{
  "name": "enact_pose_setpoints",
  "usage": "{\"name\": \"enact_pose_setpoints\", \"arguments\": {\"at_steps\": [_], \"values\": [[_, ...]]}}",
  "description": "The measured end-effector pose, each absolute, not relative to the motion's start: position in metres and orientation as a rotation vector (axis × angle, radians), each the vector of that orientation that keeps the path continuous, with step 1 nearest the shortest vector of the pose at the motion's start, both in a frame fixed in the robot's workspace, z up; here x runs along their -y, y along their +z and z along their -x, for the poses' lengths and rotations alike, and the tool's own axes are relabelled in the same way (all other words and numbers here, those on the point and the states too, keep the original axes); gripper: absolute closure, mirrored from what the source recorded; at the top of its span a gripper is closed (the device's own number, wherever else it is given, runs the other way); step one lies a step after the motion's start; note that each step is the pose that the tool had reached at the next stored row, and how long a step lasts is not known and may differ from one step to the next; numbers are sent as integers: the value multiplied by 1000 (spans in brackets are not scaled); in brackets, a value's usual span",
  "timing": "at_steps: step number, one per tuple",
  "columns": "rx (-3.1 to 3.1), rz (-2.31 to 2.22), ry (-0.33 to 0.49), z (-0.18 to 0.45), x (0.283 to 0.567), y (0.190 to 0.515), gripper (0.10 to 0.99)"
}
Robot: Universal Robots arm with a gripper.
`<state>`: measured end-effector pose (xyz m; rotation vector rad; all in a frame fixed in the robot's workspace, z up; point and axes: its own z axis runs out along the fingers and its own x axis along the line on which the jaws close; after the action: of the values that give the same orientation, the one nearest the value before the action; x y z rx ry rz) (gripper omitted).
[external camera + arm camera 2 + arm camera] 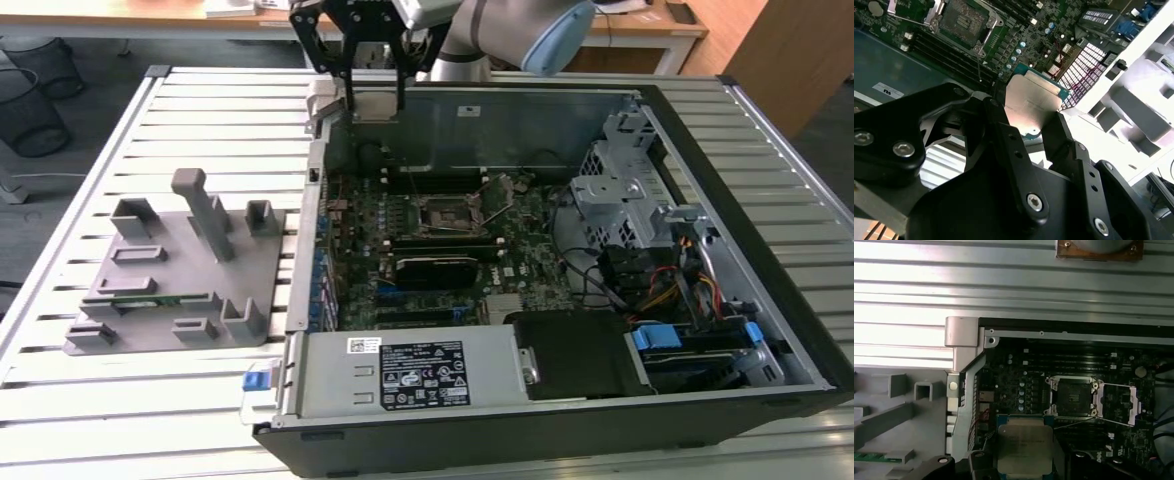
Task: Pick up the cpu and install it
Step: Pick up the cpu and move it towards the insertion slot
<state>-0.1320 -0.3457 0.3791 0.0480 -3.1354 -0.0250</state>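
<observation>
Carry step, by my read: the gripper (1029,127) is clamped on the cpu (1031,97), holding it flat above the computer case (561,425) rim, apart from the open socket (1071,397). Seating it calls for squaring chip to socket, then a gentle descent

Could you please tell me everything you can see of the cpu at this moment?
The cpu is a small, flat, square chip with a shiny silver-grey metal top and a thin blue-green rim around it. The gripper is shut on it, with a black finger against each of two opposite edges. Its metal top faces both wrist cameras. It hangs over the motherboard inside the computer case, short of the open socket and not seated in it. Nothing besides the fingers touches it.
</observation>
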Motion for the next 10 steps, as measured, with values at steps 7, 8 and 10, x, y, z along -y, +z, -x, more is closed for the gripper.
{"name": "enact_pose_setpoints", "arguments": {"at_steps": [7, 8, 10], "values": [[3135, -48, -25, 122, 344, 379, 553], [3135, -48, -25, 120, 344, 379, 553], [3135, -48, -25, 117, 344, 379, 553]]}}
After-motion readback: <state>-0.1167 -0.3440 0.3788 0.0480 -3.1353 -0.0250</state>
